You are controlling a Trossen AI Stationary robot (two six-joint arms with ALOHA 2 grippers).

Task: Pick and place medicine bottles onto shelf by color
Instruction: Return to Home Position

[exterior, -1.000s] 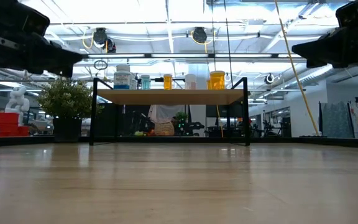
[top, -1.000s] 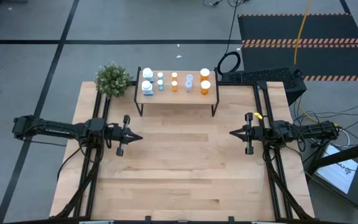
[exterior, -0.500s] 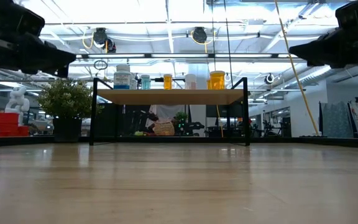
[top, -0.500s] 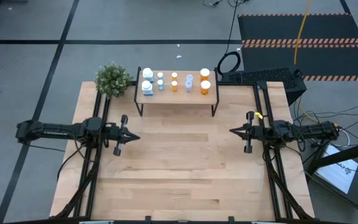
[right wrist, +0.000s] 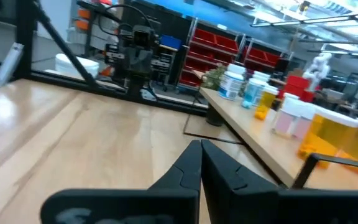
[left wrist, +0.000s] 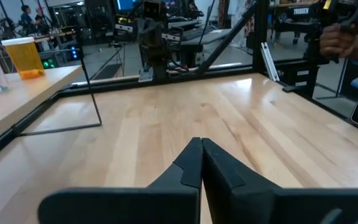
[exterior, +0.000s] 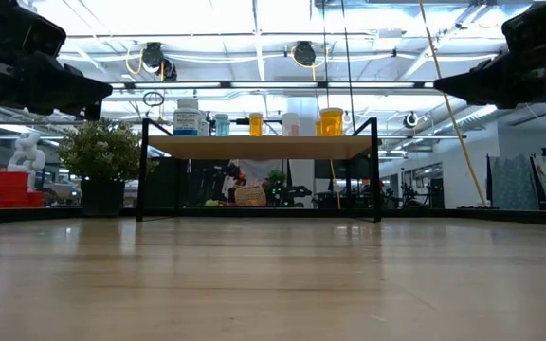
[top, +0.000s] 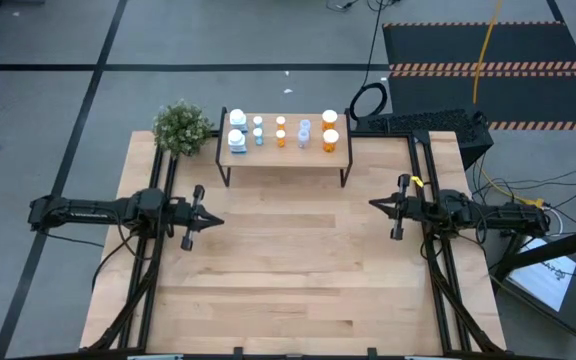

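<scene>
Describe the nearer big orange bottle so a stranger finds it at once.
On the table's far edge stands the low wooden shelf, a potted plant by its left end. The bottle is at the shelf's right end, in the row nearer the table's middle. It is orange and wider than the small orange ones mid-shelf.

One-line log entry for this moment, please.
left gripper: shut, empty, above table, left side | right gripper: shut, empty, above table, right side | medicine bottles: standing on shelf, none held
</scene>
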